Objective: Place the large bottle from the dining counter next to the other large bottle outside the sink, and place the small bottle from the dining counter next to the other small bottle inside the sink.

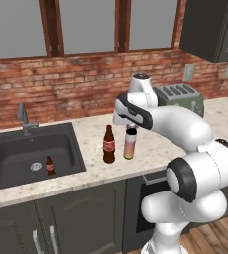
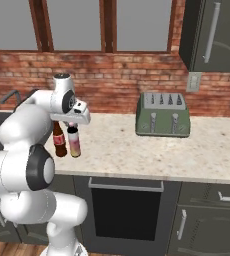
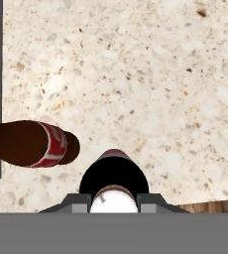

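Two bottles stand side by side on the table (image 1: 150,149), so step one looks nearly done. Nearest the robot, the claw (image 1: 131,128) sits clamped on the neck of the large bottle from the dining counter (image 1: 130,144); hand view looks straight down on its black cap between the finger tips (image 3: 76,202). Bottle's upright, base at or just above the stone, can't tell if it's touching. Just beside it at 9 o'clock in left base view stands the other large bottle (image 1: 108,145), dark brown w/ red band, apart but close. Further at 9 o'clock is the sink (image 1: 17,158), w/ the other small bottle (image 1: 49,165) upright by the drain. Toaster (image 1: 180,98) sits at approx 1 o'clock, against the brick wall.

Judgement: placing phase of the large-bottle step. Next move calls for settling the base flat, parting the claw, then lifting straight up so the fingers don't tip either bottle. After that, back for the small one.
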